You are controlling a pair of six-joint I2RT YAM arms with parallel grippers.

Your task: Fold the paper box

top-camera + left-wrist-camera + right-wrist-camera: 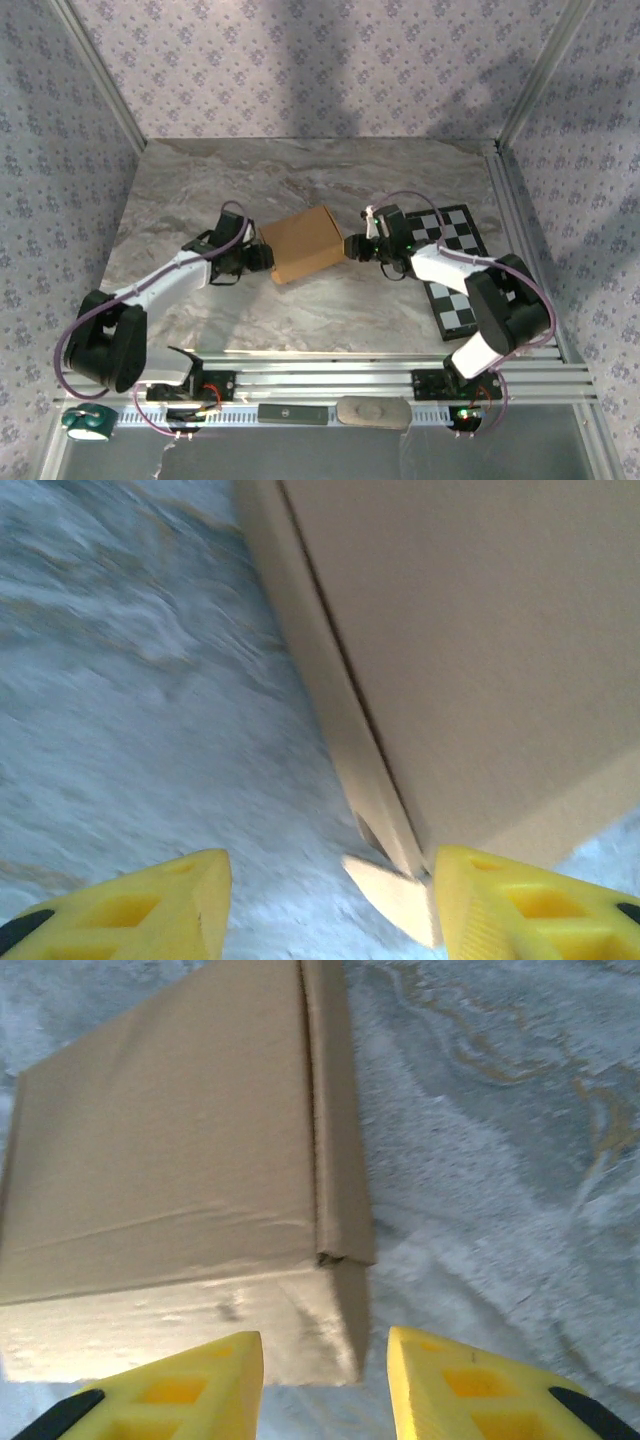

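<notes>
While left hand [264, 257], right hand [351, 247] flank it: one paper box [305, 244].

Checkered board [455, 228] on marble table [300, 170]

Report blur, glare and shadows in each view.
Top external: even light, broad soft shadows on the wallpaper wall, paper box clear. Left wrist: marble tabletop smeared, box soft. Right wrist: box sharpest, glare washing out its near wall lower left.
</notes>
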